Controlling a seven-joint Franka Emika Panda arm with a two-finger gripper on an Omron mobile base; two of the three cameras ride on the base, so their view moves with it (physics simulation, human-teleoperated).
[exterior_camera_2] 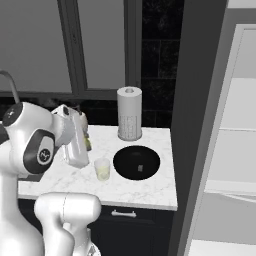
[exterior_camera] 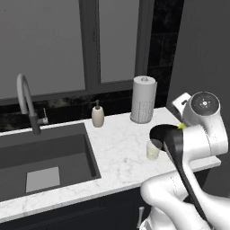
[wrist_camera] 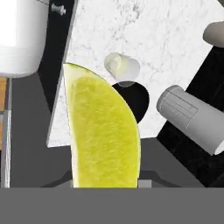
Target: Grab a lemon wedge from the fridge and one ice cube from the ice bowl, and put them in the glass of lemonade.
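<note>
In the left base view, the tool [exterior_camera: 182, 126] is above the ice bowl [exterior_camera: 157, 131], mostly hidden by the arm; a bit of yellow lemon wedge [exterior_camera: 181, 126] shows at it. The glass of lemonade [exterior_camera: 153, 150] stands on the marble surface [exterior_camera: 117, 148], just beside the bowl.

In the right base view, the glass [exterior_camera_2: 102, 169] holds pale yellow liquid; the black bowl [exterior_camera_2: 136, 162] holds one small pale piece.

In the hand view, the tool is closed on the wedge [wrist_camera: 103, 131], yellow with a greenish rind.
</note>
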